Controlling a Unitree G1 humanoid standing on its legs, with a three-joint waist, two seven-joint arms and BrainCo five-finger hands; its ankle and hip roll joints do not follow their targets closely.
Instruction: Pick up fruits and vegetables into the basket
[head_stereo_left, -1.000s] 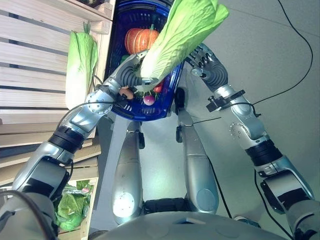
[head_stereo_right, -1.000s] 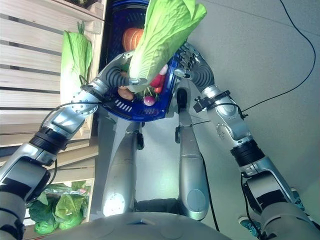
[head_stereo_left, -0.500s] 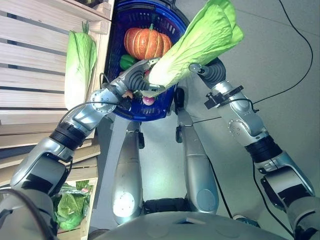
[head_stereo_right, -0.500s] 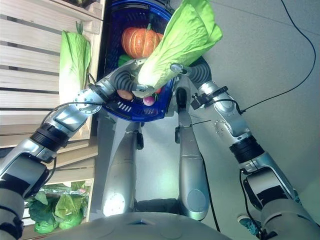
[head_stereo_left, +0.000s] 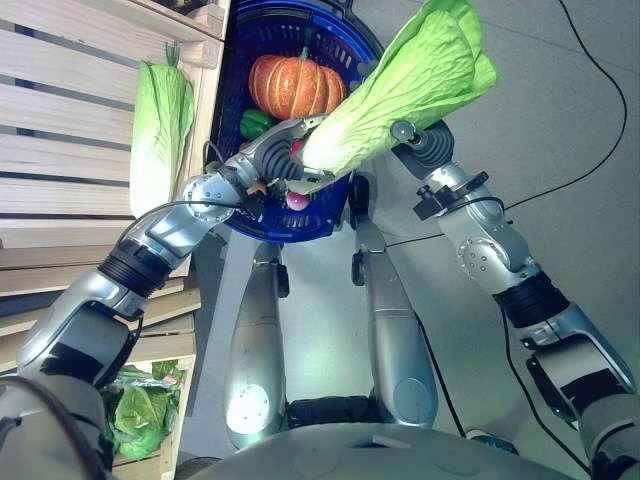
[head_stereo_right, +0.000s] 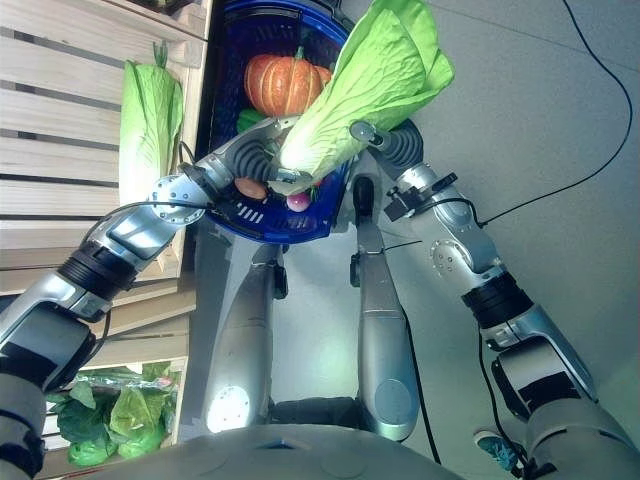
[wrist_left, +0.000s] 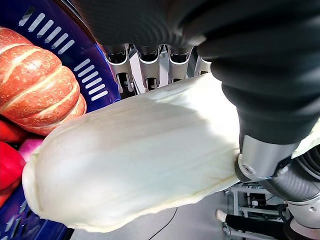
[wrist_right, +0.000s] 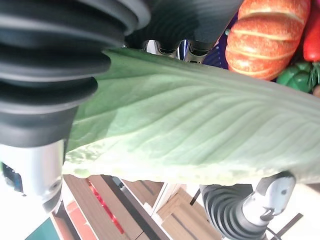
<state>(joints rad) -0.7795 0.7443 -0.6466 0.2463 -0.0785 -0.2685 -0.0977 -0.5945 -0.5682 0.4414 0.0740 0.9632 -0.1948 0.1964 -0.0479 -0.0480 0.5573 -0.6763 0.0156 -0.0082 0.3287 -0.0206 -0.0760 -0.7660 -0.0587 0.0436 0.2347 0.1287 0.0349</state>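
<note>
A long napa cabbage (head_stereo_left: 400, 95), white at the base and pale green at the top, hangs slantwise over the right rim of the blue basket (head_stereo_left: 290, 225). My left hand (head_stereo_left: 275, 160) is shut round its white base (wrist_left: 135, 160), fingers (wrist_left: 150, 65) behind it. My right hand (head_stereo_left: 425, 145) is open around the leafy part (wrist_right: 200, 125), its thumb (wrist_right: 272, 192) on one side and its fingers (wrist_right: 170, 47) on the other. In the basket lie an orange pumpkin (head_stereo_left: 295, 85), a green pepper (head_stereo_left: 255, 123) and some red and pink fruit (head_stereo_left: 297, 200).
Slatted wooden shelves (head_stereo_left: 70, 120) run along the left, with a second napa cabbage (head_stereo_left: 160, 130) lying at their edge beside the basket. A crate of leafy greens (head_stereo_left: 140, 410) sits at the lower left. Grey floor (head_stereo_left: 560, 110) spreads to the right.
The cabbage has swung rightward and lower across the basket, uncovering the pumpkin. My right hand has moved in under the leaves and is closing on them; my left hand keeps the base.
</note>
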